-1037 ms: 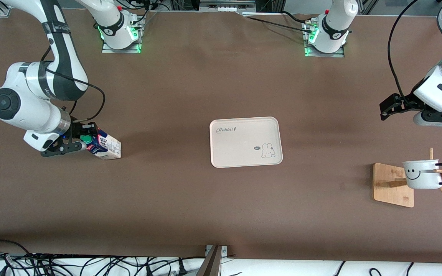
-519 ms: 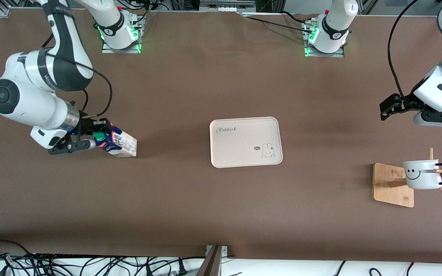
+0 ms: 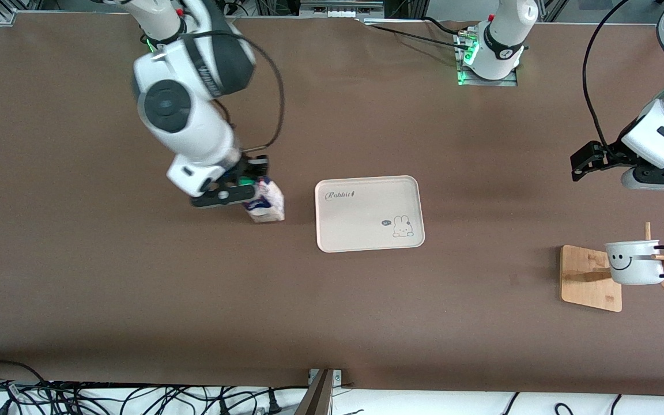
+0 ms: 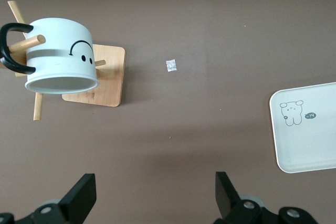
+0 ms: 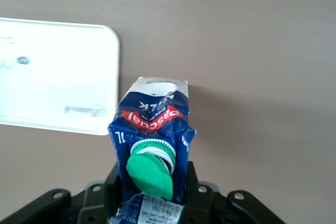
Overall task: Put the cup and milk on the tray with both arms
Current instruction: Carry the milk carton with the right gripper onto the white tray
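My right gripper (image 3: 238, 190) is shut on the top of the milk (image 3: 264, 203), a blue and white carton with a green cap (image 5: 152, 171), and holds it over the table beside the tray's edge toward the right arm's end. The cream tray (image 3: 369, 213) with a bunny drawing lies mid-table; its corner shows in the right wrist view (image 5: 58, 77) and the left wrist view (image 4: 307, 129). The cup (image 3: 634, 262), white with a smiley and black handle, hangs on a wooden rack (image 3: 591, 278). My left gripper (image 3: 578, 163) is open, in the air, apart from the cup (image 4: 60, 56).
The wooden rack (image 4: 97, 77) with its pegs stands toward the left arm's end of the table. A small white speck (image 4: 171, 65) lies on the brown table between rack and tray. Cables run along the table's near edge.
My right gripper has carried the milk from the right arm's end of the table to beside the tray. The left arm has not moved.
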